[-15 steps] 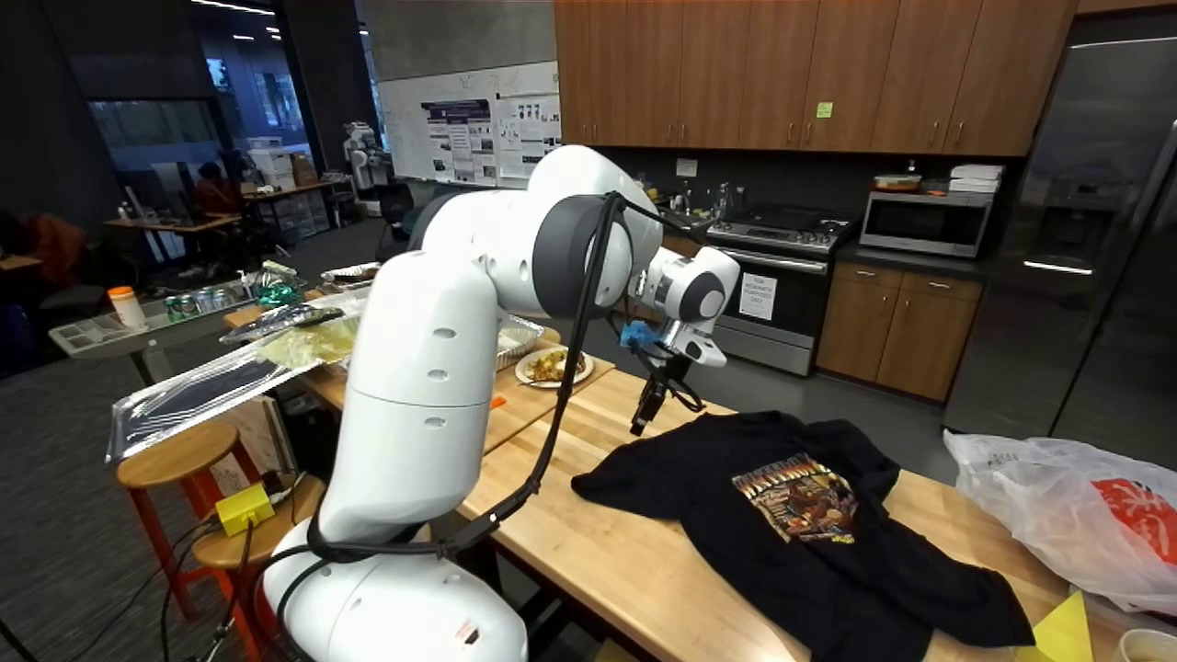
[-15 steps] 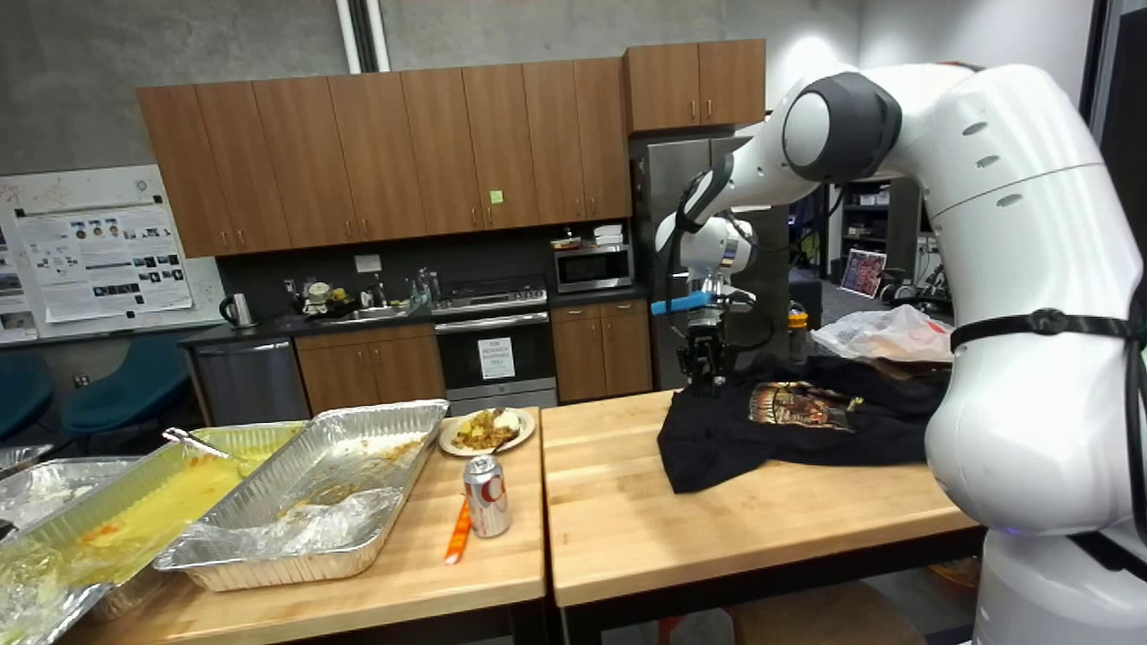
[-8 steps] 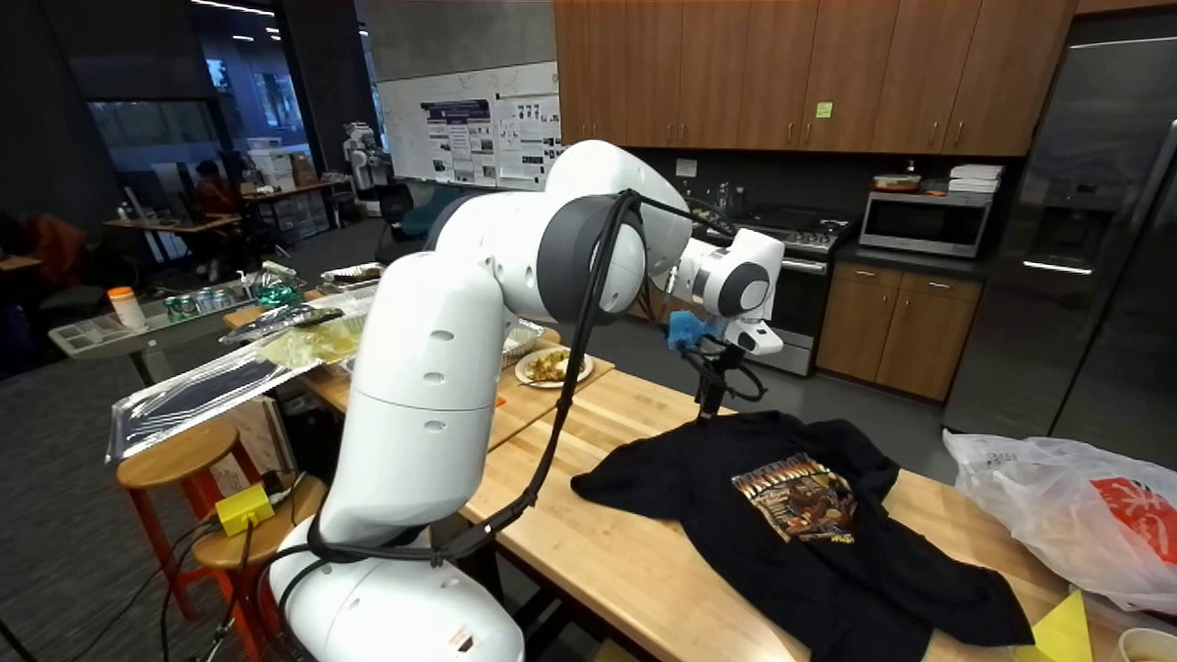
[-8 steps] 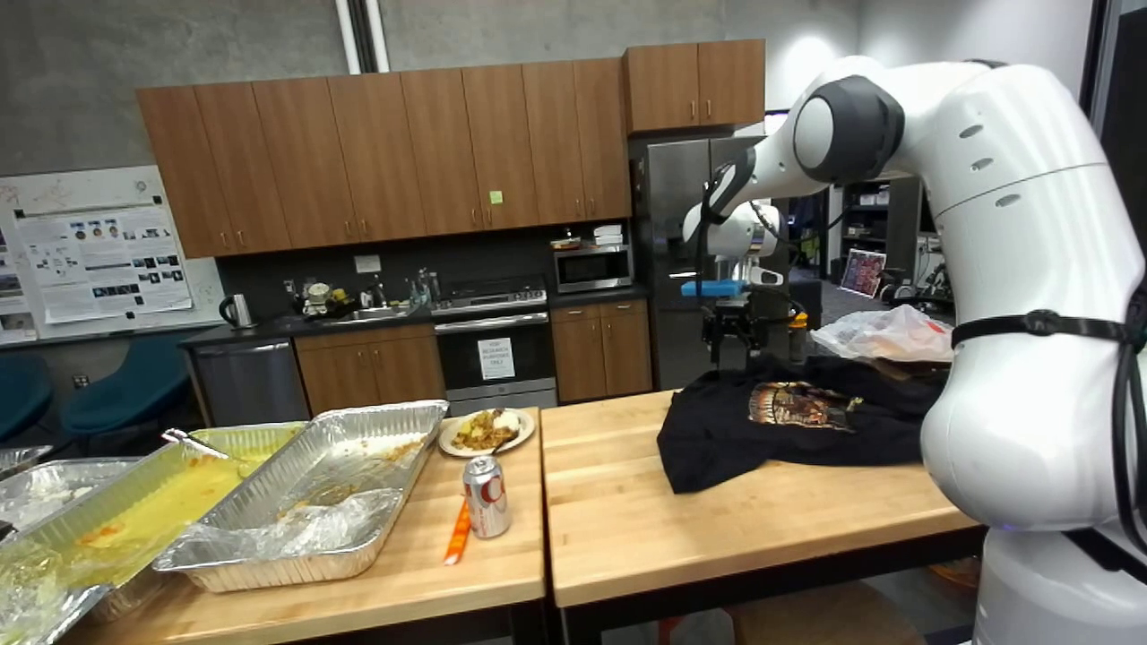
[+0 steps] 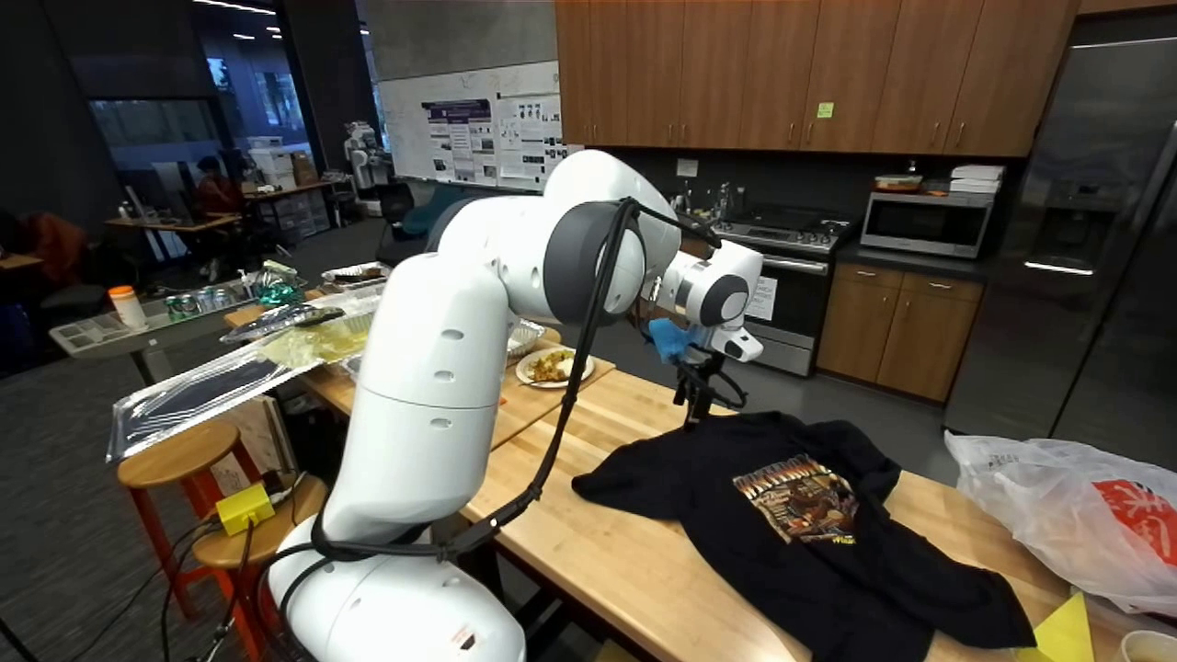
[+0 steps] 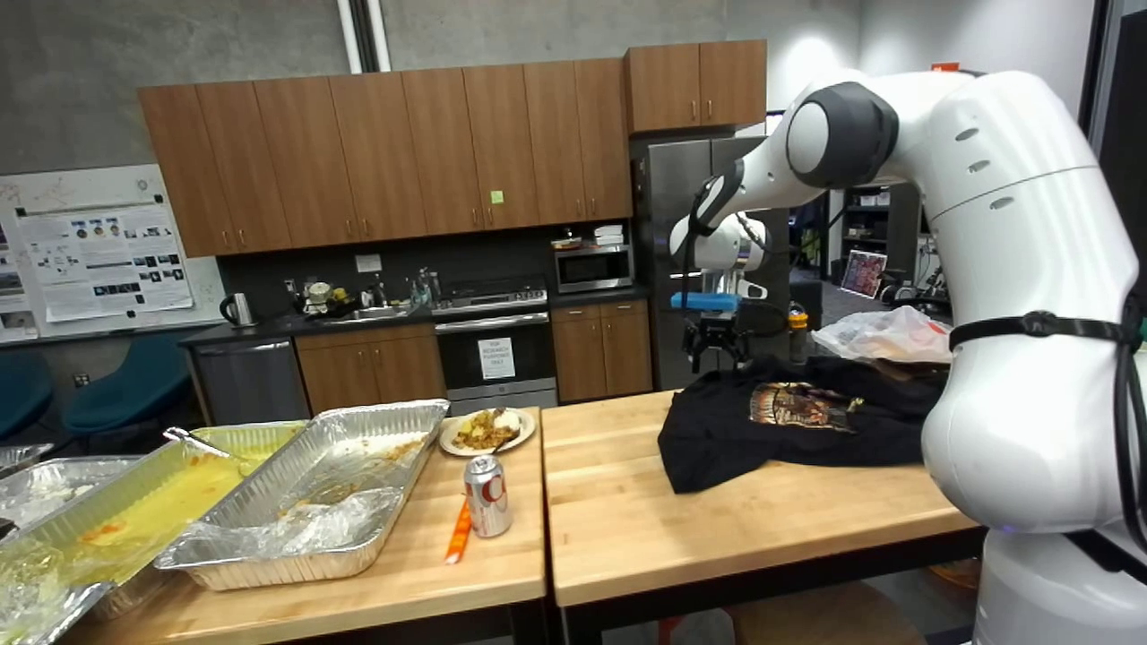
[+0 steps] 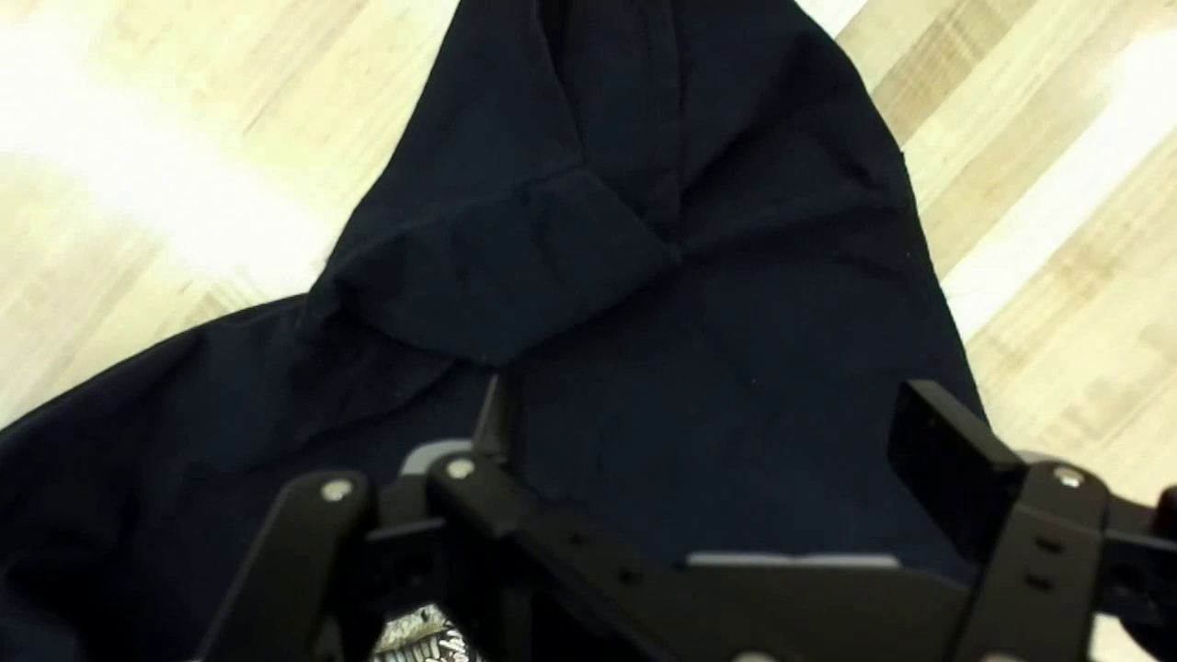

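Note:
A black long-sleeved garment with a colourful printed picture lies spread on the wooden table, seen in both exterior views (image 5: 680, 478) (image 6: 717, 439). Its folded sleeve or edge fills most of the wrist view (image 7: 782, 303). My gripper (image 7: 722, 432) is above the dark cloth, its fingers wide apart and nothing held between them. In an exterior view the gripper (image 6: 717, 363) hangs pointing down over the far edge of the garment, near the table's far side. The fingertips do not touch the cloth.
A white plastic bag (image 5: 1076, 524) and a yellow folded card (image 5: 1062, 634) are beyond the garment. On the adjoining table sit foil trays (image 6: 305, 502), a plate of food (image 6: 515, 439), a soda can (image 6: 487, 497) and an orange strip (image 6: 459, 535).
My gripper has opened wider. It swung toward the garment and fridge side, then came back slightly. The garment looks unmoved.

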